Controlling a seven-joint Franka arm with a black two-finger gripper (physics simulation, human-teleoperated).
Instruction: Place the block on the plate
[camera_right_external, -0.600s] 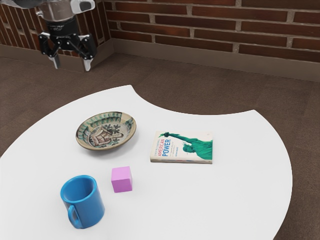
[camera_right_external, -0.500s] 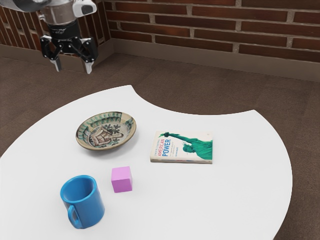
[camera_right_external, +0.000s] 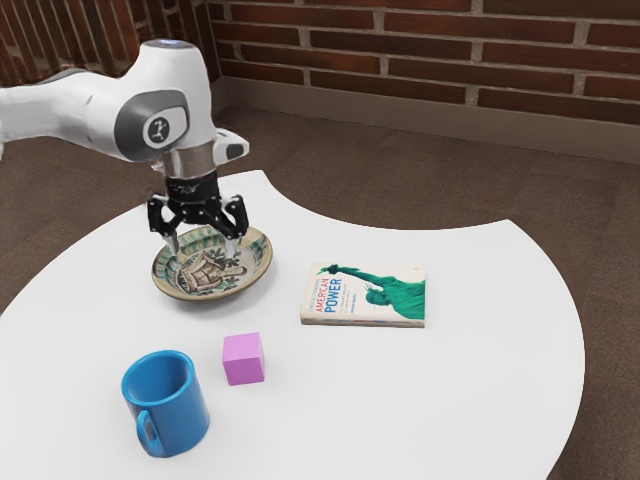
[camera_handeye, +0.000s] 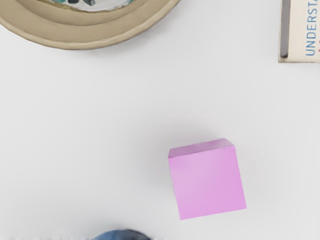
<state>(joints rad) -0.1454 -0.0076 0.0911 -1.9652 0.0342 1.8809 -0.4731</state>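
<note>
- Clearly, the one pincer (camera_right_external: 202, 247) was spread, its two fingers (camera_right_external: 232, 246) well apart with nothing between them; in the exterior view it appeared in front of the plate's far part.
- One arm (camera_right_external: 75, 106), white, reached in from the exterior view's left.
- One pink block (camera_right_external: 243, 360) sat on the surface (camera_right_external: 400, 400), off the plate and well below the pincer.
- One patterned plate (camera_right_external: 213, 280) lay apart from the block, between eleven and twelve o'clock of it as the exterior view showed them.
- One blue mug (camera_right_external: 172, 412) stood upright near the block, at its eight o'clock there, its single handle (camera_right_external: 148, 433) pointing toward seven.
- One book (camera_right_external: 345, 300) lay flat, cover up, at the block's two o'clock in that view.
- The surface was one white tabletop, its curved notch toward one o'clock.
- The wrist view showed the block's top and one side, plus part of the plate's rim.
</note>
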